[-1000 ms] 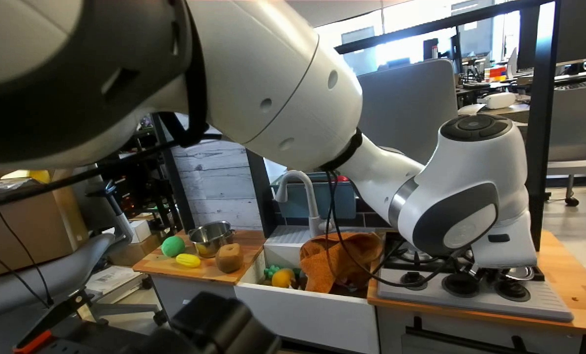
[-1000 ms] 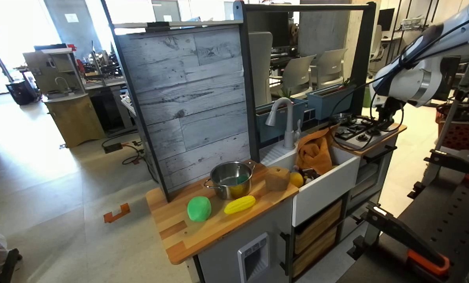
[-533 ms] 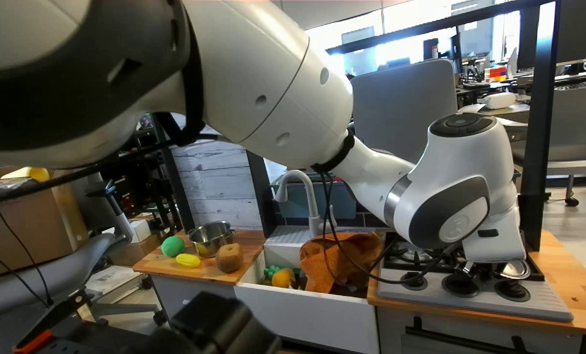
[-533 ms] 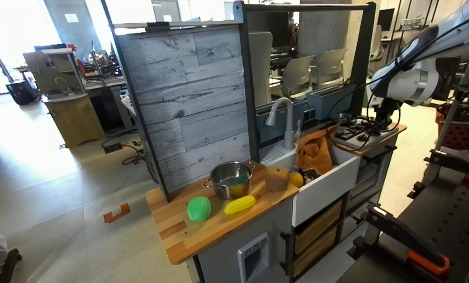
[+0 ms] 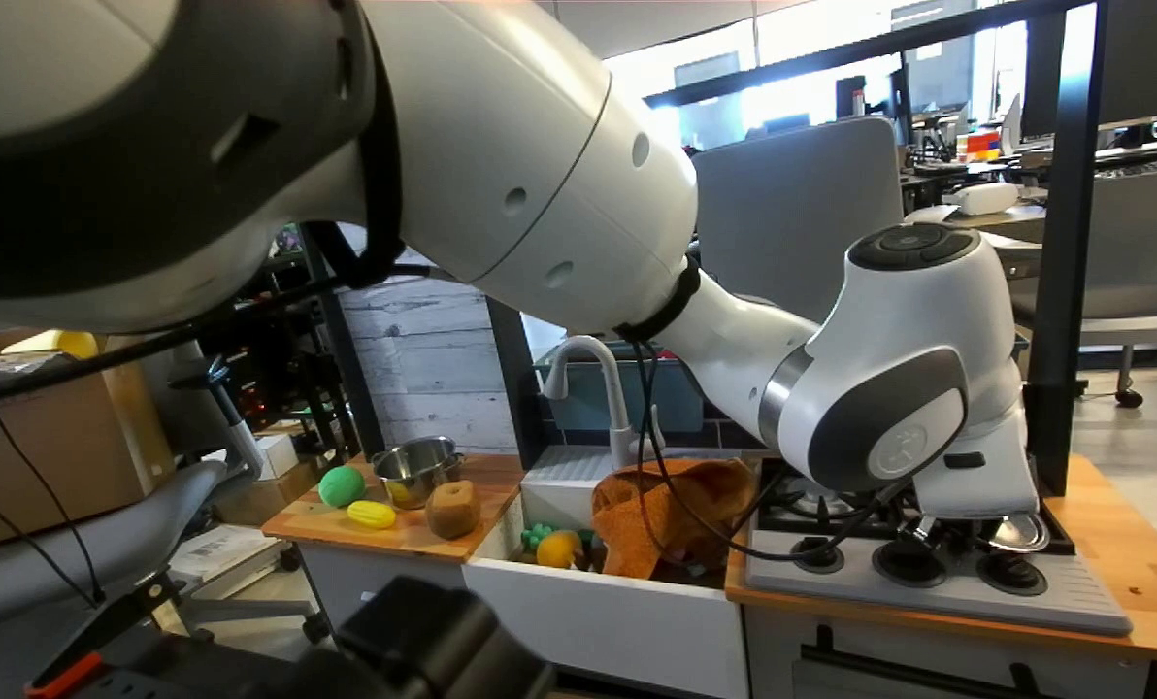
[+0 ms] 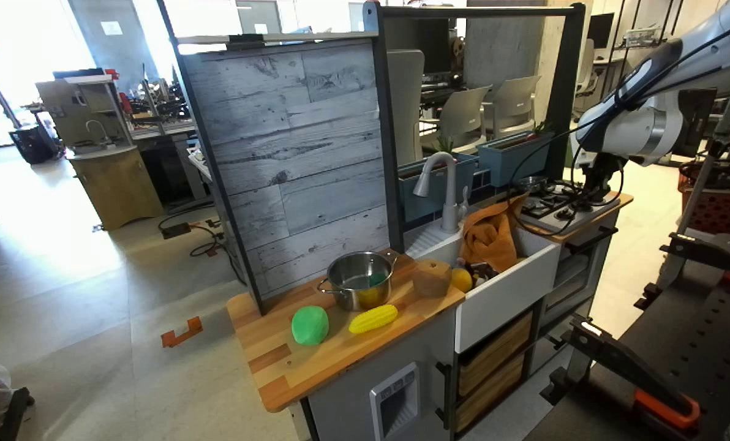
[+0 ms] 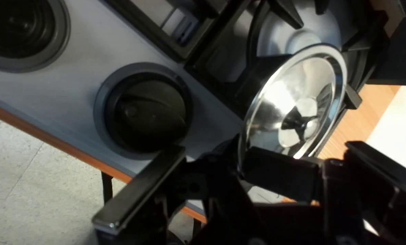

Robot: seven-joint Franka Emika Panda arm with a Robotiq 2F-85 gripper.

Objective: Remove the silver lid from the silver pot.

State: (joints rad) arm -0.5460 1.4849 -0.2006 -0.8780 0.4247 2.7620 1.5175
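Observation:
The silver lid (image 7: 291, 102) is tilted over the front of the stove in the wrist view. Its lower rim lies between the two dark finger pads of my gripper (image 7: 241, 165), which is shut on it. The lid (image 5: 1020, 532) shows partly below the hand in an exterior view. My gripper (image 6: 599, 177) is over the stove's front in an exterior view. A silver pot (image 6: 360, 288) stands without a lid on the wooden counter, and it also shows in an exterior view (image 5: 418, 471). A second silver vessel (image 6: 530, 182) at the stove's back is small and partly hidden.
The stove (image 5: 928, 573) has black grates and knobs (image 7: 145, 112). An orange towel (image 5: 671, 510) hangs in the white sink (image 6: 506, 288) beside it. A green ball (image 6: 310, 325), yellow corn (image 6: 373, 319) and a brown block (image 6: 432, 278) surround the counter pot.
Over the first half second the hand shifted slightly left in both exterior views, and the lid moved with it. Since then nothing has visibly moved.

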